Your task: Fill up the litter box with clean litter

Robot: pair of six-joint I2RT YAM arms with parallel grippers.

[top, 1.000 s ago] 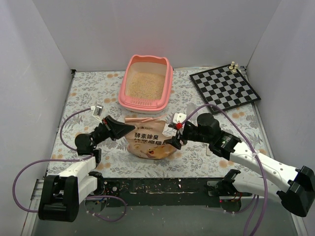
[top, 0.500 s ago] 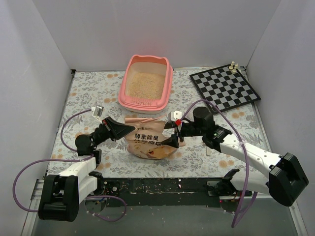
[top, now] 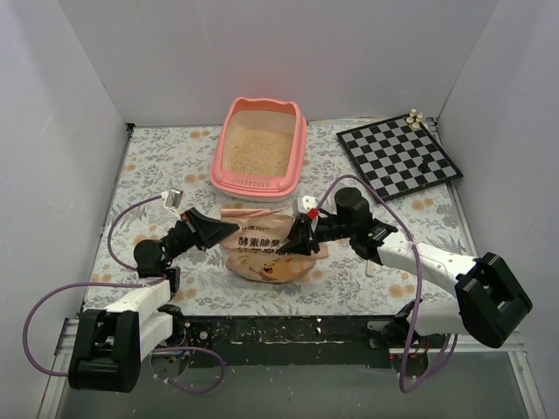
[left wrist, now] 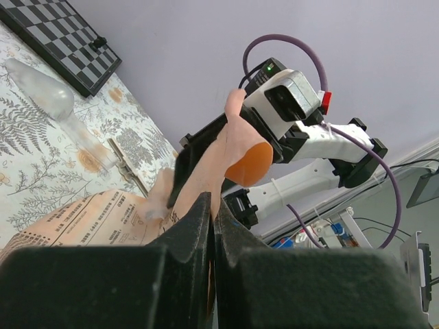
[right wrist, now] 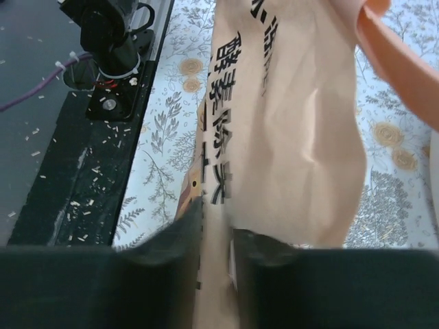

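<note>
The pink litter box [top: 299, 144] stands at the back centre, with pale beige clean litter [top: 258, 150] spread over its floor. In front of it lies an orange-tan printed litter bag [top: 266, 255]. My left gripper [top: 229, 234] is shut on the bag's left top edge, and in the left wrist view a thin sliver of bag [left wrist: 89, 219] runs between its fingers [left wrist: 212, 205]. My right gripper [top: 297, 240] is at the bag's right side. The right wrist view shows its jaws [right wrist: 216, 233] shut on a fold of the bag [right wrist: 288, 137].
A black-and-white chessboard [top: 399, 157] lies at the back right with small pieces [top: 414, 117] at its far corner. A clear plastic scoop [left wrist: 41, 92] rests on the floral mat near the board. The thin tan strip [top: 249, 212] near the box is the bag's curled top edge.
My right arm has swung left to the bag's right edge and its jaws have closed from wide open onto the bag. The left arm and bag have stayed put.
</note>
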